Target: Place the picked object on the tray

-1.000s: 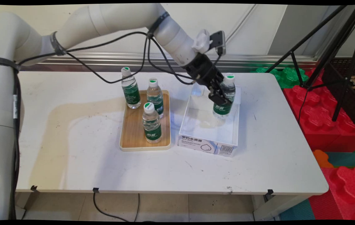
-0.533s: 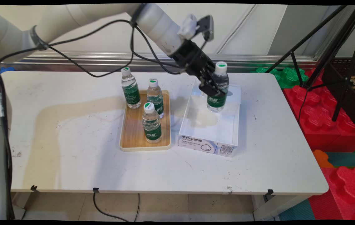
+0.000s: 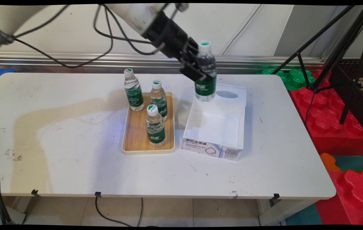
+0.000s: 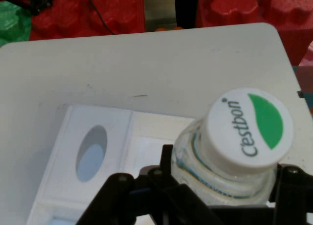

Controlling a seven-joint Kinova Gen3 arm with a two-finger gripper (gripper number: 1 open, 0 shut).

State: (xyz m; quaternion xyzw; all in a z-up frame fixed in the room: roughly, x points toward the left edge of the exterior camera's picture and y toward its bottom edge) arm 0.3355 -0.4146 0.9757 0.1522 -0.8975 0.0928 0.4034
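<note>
Water bottle (image 3: 205, 75) held aloft
Clear, green-labelled, white-and-green capped, near upright, clamped in the gripper (image 3: 197, 68) above the white box's (image 3: 211, 147) twelve o'clock end.

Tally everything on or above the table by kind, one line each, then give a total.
Water bottles: 4, three standing on the tray, one held in the gripper above the box
Wooden tray: 1
White box: 1
Total: 6
</note>
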